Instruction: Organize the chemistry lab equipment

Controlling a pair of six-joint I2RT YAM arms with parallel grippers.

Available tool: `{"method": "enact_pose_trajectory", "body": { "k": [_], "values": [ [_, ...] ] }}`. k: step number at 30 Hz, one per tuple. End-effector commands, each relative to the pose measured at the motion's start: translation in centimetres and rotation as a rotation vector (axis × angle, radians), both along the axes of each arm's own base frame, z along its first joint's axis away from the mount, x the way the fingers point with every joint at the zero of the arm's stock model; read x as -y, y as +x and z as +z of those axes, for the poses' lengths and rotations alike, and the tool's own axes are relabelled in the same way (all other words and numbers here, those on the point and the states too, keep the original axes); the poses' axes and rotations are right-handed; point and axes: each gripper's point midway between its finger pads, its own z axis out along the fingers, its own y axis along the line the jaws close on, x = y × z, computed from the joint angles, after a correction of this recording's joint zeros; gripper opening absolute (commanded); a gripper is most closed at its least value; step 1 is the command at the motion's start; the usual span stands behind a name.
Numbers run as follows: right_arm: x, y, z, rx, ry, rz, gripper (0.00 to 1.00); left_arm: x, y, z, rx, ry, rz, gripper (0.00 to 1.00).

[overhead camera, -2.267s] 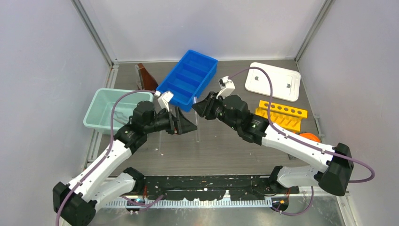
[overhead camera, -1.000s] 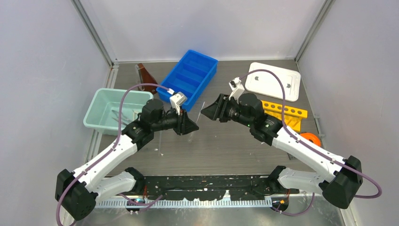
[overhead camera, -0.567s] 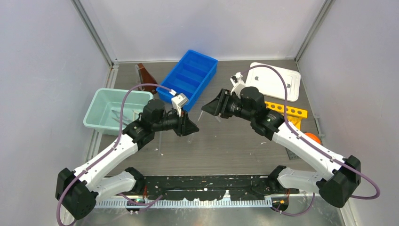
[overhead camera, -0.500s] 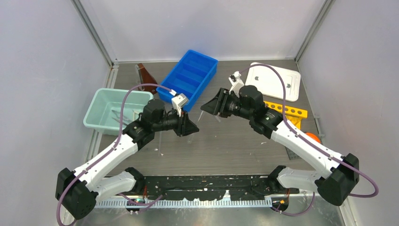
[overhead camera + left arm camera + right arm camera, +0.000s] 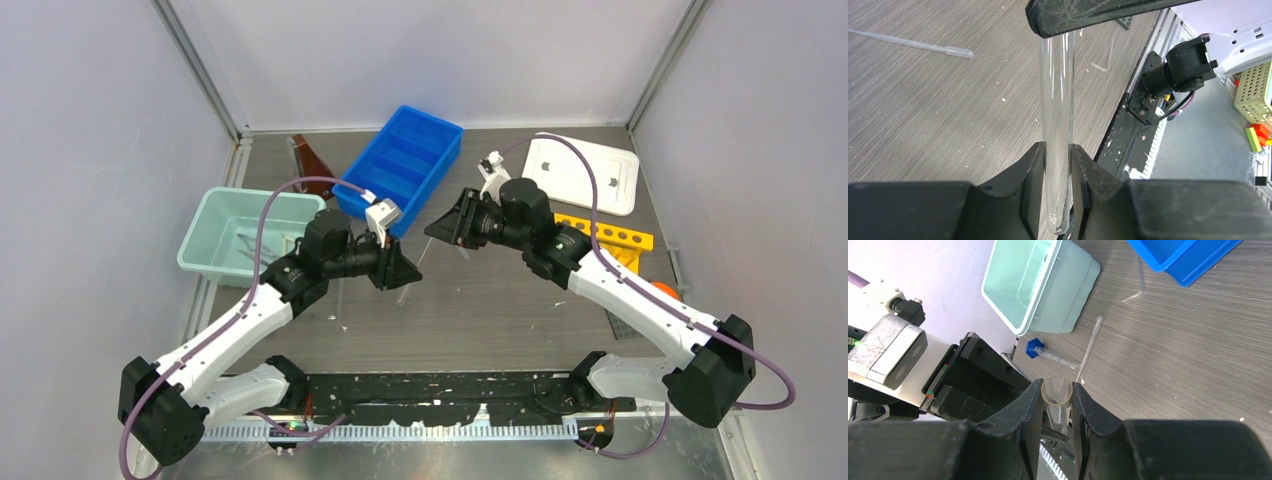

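A clear glass test tube (image 5: 420, 252) is held off the table between both grippers. My left gripper (image 5: 407, 270) is shut on its rounded closed end (image 5: 1057, 170). My right gripper (image 5: 438, 228) is shut on its open rim (image 5: 1056, 391); its black finger covers the tube's far end in the left wrist view (image 5: 1083, 12). A blue-capped tube (image 5: 1047, 353) and a thin clear pipette (image 5: 1089, 346) lie on the table by the teal bin (image 5: 1013, 280). The yellow holed rack (image 5: 612, 240) and the white lid (image 5: 582, 172) lie at the right.
A blue compartment tray (image 5: 402, 165) stands at the back centre. The teal bin (image 5: 212, 228) at the left holds thin items. A brown flask (image 5: 312, 165) lies behind it. An orange object (image 5: 662, 292) is at the right edge. A short glass piece (image 5: 1098, 66) lies near the front rail.
My right gripper has swung back, turned and come in to the tube's upper end, closing on it. My left gripper has shifted slightly right and closed on the tube.
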Motion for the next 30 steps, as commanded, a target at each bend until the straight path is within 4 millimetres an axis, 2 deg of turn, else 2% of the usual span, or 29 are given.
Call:
{"method": "enact_pose_trajectory", "body": {
  "k": [1, 4, 9, 13, 17, 19, 20, 23, 27, 30],
  "values": [
    [1.0, 0.8, 3.5, 0.120, 0.056, -0.064, 0.22, 0.2, 0.8, 1.9, 0.070, -0.005, 0.001, 0.32],
    [2.1, 1.5, 3.7, 0.167, 0.031, -0.126, 0.21, -0.1, 1.1, 2.0, 0.070, 0.023, 0.023, 0.56],
    [5.0, 3.0, 2.9, 0.234, -0.077, -0.263, 0.21, -0.9, 1.8, 2.7, 0.081, 0.087, 0.061, 0.75],
    [8.3, 3.8, 2.6, 0.292, -0.173, -0.390, 0.21, -1.8, 1.8, 3.7, 0.097, 0.158, 0.059, 0.99],
    [11.9, 4.0, 2.8, 0.356, -0.281, -0.512, 0.21, -2.8, 2.4, 5.9, 0.186, 0.205, 0.071, 1.00],
    [14.5, 4.4, 2.8, 0.390, -0.377, -0.603, 0.21, -3.2, 3.3, 7.5, 0.251, 0.213, 0.101, 1.00],
    [15.2, 4.4, 3.1, 0.401, -0.398, -0.626, 0.21, -3.3, 3.8, 8.0, 0.272, 0.214, 0.128, 1.00],
    [18.4, 4.6, 3.6, 0.451, -0.520, -0.739, 0.21, -3.6, 5.2, 9.0, 0.297, 0.212, 0.199, 1.00],
    [21.6, 4.8, 4.4, 0.503, -0.670, -0.856, 0.21, -4.2, 6.7, 8.9, 0.290, 0.250, 0.273, 1.00],
    [23.4, 4.9, 4.7, 0.525, -0.752, -0.931, 0.21, -4.6, 7.3, 7.7, 0.260, 0.291, 0.310, 1.00]
  ]
}}
